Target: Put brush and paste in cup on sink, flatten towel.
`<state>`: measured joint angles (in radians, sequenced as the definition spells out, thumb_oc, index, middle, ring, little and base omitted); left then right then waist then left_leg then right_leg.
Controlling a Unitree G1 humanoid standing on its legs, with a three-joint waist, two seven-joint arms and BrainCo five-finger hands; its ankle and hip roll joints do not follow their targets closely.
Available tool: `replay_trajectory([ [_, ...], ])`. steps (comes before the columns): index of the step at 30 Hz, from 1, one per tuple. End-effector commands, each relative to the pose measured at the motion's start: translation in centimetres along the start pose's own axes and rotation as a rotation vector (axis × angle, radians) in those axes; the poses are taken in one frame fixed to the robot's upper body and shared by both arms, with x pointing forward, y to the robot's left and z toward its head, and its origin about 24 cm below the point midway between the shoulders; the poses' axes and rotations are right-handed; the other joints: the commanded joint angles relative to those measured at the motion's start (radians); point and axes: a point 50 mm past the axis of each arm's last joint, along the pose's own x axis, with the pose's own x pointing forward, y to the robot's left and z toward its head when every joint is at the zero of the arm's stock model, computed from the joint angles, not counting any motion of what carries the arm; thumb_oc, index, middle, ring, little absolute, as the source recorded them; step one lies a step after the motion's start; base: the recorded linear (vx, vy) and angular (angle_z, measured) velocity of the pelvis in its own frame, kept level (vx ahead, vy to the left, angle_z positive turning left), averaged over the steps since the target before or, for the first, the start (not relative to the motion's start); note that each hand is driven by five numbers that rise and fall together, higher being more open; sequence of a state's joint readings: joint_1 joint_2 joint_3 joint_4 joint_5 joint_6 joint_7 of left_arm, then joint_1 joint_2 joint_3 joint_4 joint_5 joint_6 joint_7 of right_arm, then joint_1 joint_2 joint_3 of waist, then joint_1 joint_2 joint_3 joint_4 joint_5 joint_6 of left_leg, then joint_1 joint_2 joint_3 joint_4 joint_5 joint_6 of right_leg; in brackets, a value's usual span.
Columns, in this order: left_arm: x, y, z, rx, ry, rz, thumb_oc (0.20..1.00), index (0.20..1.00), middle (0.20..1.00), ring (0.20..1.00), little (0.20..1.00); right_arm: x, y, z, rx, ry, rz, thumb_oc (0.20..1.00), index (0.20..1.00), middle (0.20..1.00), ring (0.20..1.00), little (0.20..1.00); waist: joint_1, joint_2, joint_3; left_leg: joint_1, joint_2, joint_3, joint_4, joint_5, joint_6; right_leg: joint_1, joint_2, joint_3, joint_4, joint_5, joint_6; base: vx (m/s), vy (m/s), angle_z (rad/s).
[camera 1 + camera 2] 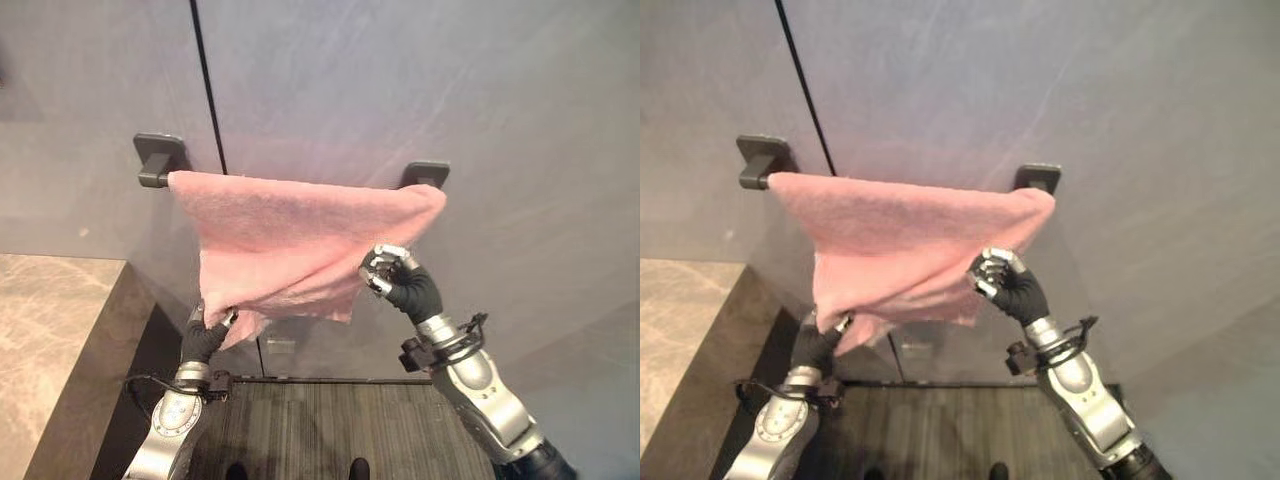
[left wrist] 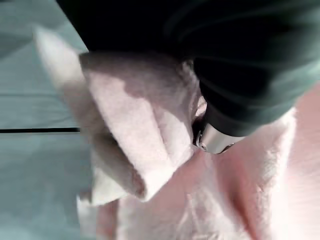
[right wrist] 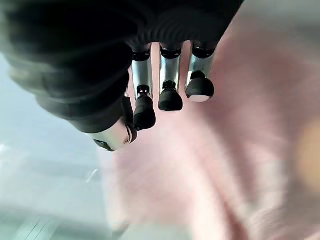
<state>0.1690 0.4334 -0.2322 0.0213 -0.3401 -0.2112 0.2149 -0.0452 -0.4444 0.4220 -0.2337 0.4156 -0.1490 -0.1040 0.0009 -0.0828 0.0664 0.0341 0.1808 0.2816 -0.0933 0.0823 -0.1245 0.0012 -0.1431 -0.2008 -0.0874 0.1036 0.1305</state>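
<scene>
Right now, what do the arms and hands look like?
Both arms are smooth silver-grey shells. The left hand and right hand wear dark ribbed covers over back and wrist. Fingers are silver with rounded dark tips. A black cable loops at each wrist, with a dark bracket on the right forearm.

Both arms reach up and forward. The left hand (image 1: 207, 335) is raised with its fingers pinched closed; the right hand (image 1: 392, 272) is higher, fingers curled, holding nothing.

Soft even light, blurred wrist views
</scene>
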Motion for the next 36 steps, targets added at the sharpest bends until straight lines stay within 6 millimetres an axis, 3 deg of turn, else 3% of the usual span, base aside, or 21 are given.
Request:
replay_trajectory([
  [1,0.6,-0.5,0.9,0.063,-0.046,-0.113,0.2,0.2,0.2,0.2,0.2,0.4,-0.2,2.3,-0.079,-0.118,0.001,0.2,0.2,0.2,0.2,0.2,0.0,-0.028,-0.016,0.015,0.012,-0.031,0.053,-0.063,0.019,0.003,-0.086,-0.005,0.046,-0.029,0.069,0.0,0.0,0.0],
  [5,0.4,-1.2,1.4,-0.008,-0.055,-0.165,0.2,0.2,0.2,0.2,0.2,-0.3,-0.3,2.6,-0.035,-0.128,0.004,0.2,0.2,0.2,0.2,0.2,-0.011,-0.022,-0.026,0.024,0.012,-0.019,0.044,-0.061,0.018,-0.002,-0.084,0.006,0.042,-0.025,0.072,0.0,0.016,-0.04],
  [9,0.1,-1.4,-0.3,0.031,0.026,-0.194,0.536,0.536,0.536,0.536,0.536,-1.3,-0.7,0.5,-0.027,-0.018,-0.01,0.2,0.2,0.2,0.2,0.2,-0.027,-0.015,-0.037,0.037,0.012,-0.002,0.02,-0.053,0.015,-0.005,-0.085,0.014,0.028,-0.014,0.075,-0.01,0.01,-0.12],
  [10,-0.1,-0.4,-2.9,0.224,0.136,-0.123,1.0,1.0,1.0,1.0,1.0,-1.3,-0.6,-0.6,0.002,0.028,-0.026,0.2,0.2,0.2,0.2,0.2,-0.032,-0.008,-0.034,0.04,0.01,0.004,0.014,-0.051,0.015,-0.009,-0.086,0.024,0.016,-0.002,0.076,-0.05,0.018,-0.21],
  [11,-0.1,-0.4,-2.6,0.26,0.127,-0.134,1.0,1.0,1.0,1.0,1.0,-1.1,-0.5,-0.6,0.005,0.03,-0.018,0.501,0.501,0.501,0.501,0.501,-0.033,-0.005,-0.032,0.037,0.009,0.005,0.012,-0.051,0.015,-0.014,-0.088,0.029,0.01,0.007,0.077,-0.05,0.019,-0.17],
  [12,-0.1,-0.4,-2.6,0.261,0.127,-0.134,1.0,1.0,1.0,1.0,1.0,-1.1,-0.5,-0.6,0.006,0.03,-0.018,1.0,1.0,1.0,1.0,1.0,-0.033,-0.006,-0.033,0.036,0.009,0.006,0.013,-0.051,0.015,-0.015,-0.088,0.03,0.01,0.007,0.077,-0.06,0.026,-0.08],
  [14,-1.4,0.1,-5.4,0.319,0.29,-0.165,1.0,1.0,1.0,1.0,1.0,-1.0,-0.8,-1.3,-0.074,0.081,-0.004,1.0,1.0,1.0,1.0,1.0,-0.039,0.003,-0.027,0.036,0.004,0.032,0.009,-0.055,0.018,-0.04,-0.093,0.06,0.0,0.025,0.086,-0.05,0.033,-0.24],
  [18,-2.3,1.4,-7.0,0.442,0.394,-0.203,1.0,1.0,1.0,1.0,1.0,-1.3,-2.1,-4.2,-0.151,0.231,-0.053,1.0,1.0,1.0,1.0,1.0,-0.048,0.008,-0.027,0.04,0.007,0.053,0.009,-0.049,0.018,-0.058,-0.092,0.083,0.0,0.035,0.085,0.0,0.016,-0.28],
  [19,-3.0,2.4,-8.5,0.518,0.482,-0.216,1.0,1.0,1.0,1.0,1.0,-2.8,-2.9,-6.5,-0.159,0.349,-0.096,1.0,1.0,1.0,1.0,1.0,-0.055,0.01,-0.033,0.045,0.005,0.054,0.006,-0.052,0.018,-0.054,-0.092,0.081,0.0,0.033,0.085,0.03,0.019,-0.08],
  [21,-3.0,2.3,-8.5,0.519,0.481,-0.217,1.0,1.0,1.0,1.0,1.0,-2.8,-2.9,-6.5,-0.159,0.349,-0.096,1.0,1.0,1.0,1.0,1.0,-0.055,0.01,-0.033,0.045,0.005,0.054,0.006,-0.053,0.018,-0.053,-0.093,0.081,0.0,0.033,0.085,0.03,0.016,-0.02],
  [22,-4.6,3.3,-11.2,0.546,0.636,-0.203,1.0,1.0,1.0,1.0,1.0,-5.1,-4.0,-10.1,-0.206,0.538,-0.134,1.0,1.0,1.0,1.0,1.0,-0.063,0.015,-0.038,0.052,0.003,0.053,0.006,-0.058,0.018,-0.044,-0.091,0.076,0.0,0.029,0.085,0.03,0.015,0.0],
  [24,-4.9,3.8,-12.6,0.584,0.708,-0.169,1.0,1.0,1.0,1.0,1.0,-6.7,-4.7,-12.6,-0.31,0.674,-0.136,1.0,1.0,1.0,1.0,1.0,-0.065,0.017,-0.04,0.048,0.002,0.052,0.006,-0.057,0.017,-0.047,-0.091,0.073,0.0,0.032,0.084,0.0,0.0,0.0],
  [25,-5.0,3.7,-13.5,0.613,0.754,-0.161,1.0,1.0,1.0,1.0,1.0,-8.4,-5.1,-15.2,-0.38,0.831,-0.131,1.0,1.0,1.0,1.0,1.0,-0.061,0.019,-0.043,0.049,0.003,0.047,0.006,-0.06,0.015,-0.041,-0.091,0.069,0.0,0.029,0.084,0.0,0.0,0.0],
  [26,-4.9,3.7,-13.5,0.614,0.751,-0.159,1.0,1.0,1.0,1.0,1.0,-8.3,-5.1,-15.2,-0.381,0.828,-0.131,1.0,1.0,1.0,1.0,1.0,-0.062,0.018,-0.042,0.046,0.003,0.047,0.006,-0.057,0.015,-0.045,-0.091,0.07,0.0,0.031,0.083,0.02,-0.004,0.04],
  [27,-5.5,3.4,-15.1,0.656,0.836,-0.159,1.0,1.0,1.0,1.0,1.0,-11.3,-5.6,-18.3,-0.361,1.057,-0.192,1.0,1.0,1.0,1.0,1.0,-0.057,0.02,-0.045,0.044,0.005,0.038,0.006,-0.058,0.013,-0.038,-0.092,0.063,0.0,0.028,0.082,0.0,-0.004,0.04],
  [30,-6.0,3.7,-16.0,0.648,0.903,-0.125,1.0,1.0,1.0,1.0,1.0,-13.3,-6.2,-19.4,-0.309,1.158,-0.284,1.0,1.0,1.0,1.0,1.0,-0.055,0.023,-0.047,0.034,0.003,0.029,0.006,-0.053,0.012,-0.041,-0.094,0.057,0.0,0.031,0.08,0.0,0.013,0.07],
  [31,-6.8,3.4,-16.7,0.611,0.955,-0.124,1.0,1.0,1.0,1.0,1.0,-16.7,-6.0,-20.5,-0.195,1.297,-0.369,1.0,1.0,1.0,1.0,1.0,-0.056,0.029,-0.046,0.035,0.002,0.026,0.006,-0.054,0.011,-0.035,-0.095,0.052,0.0,0.03,0.081,0.0,0.0,0.0],
  [32,-6.8,3.4,-16.7,0.611,0.954,-0.123,1.0,1.0,1.0,1.0,1.0,-16.7,-6.0,-20.5,-0.195,1.297,-0.369,1.0,1.0,1.0,1.0,1.0,-0.055,0.028,-0.048,0.032,0.002,0.026,0.006,-0.052,0.011,-0.039,-0.095,0.053,0.0,0.032,0.08,0.02,0.038,0.05],
  [33,-7.9,3.6,-17.4,0.577,1.032,-0.111,1.0,1.0,1.0,1.0,1.0,-19.7,-5.4,-21.1,-0.084,1.413,-0.413,1.0,1.0,1.0,1.0,1.0,-0.057,0.033,-0.053,0.03,0.0,0.022,0.006,-0.054,0.01,-0.035,-0.097,0.049,0.0,0.03,0.08,0.01,0.02,0.05],
  [35,-8.1,3.5,-17.6,0.577,1.046,-0.123,1.0,1.0,1.0,1.0,1.0,-20.4,-5.4,-21.1,-0.061,1.431,-0.428,1.0,1.0,1.0,1.0,1.0,-0.059,0.034,-0.054,0.03,0.001,0.022,0.006,-0.054,0.009,-0.035,-0.097,0.048,0.0,0.029,0.08,0.02,0.025,0.06],
  [36,-9.0,3.4,-18.1,0.547,1.103,-0.123,1.0,1.0,1.0,1.0,1.0,-22.9,-5.3,-21.1,0.098,1.49,-0.568,1.0,1.0,1.0,1.0,1.0,-0.065,0.039,-0.056,0.035,0.001,0.022,0.006,-0.058,0.008,-0.029,-0.099,0.047,0.0,0.027,0.081,0.02,0.034,0.04],
])
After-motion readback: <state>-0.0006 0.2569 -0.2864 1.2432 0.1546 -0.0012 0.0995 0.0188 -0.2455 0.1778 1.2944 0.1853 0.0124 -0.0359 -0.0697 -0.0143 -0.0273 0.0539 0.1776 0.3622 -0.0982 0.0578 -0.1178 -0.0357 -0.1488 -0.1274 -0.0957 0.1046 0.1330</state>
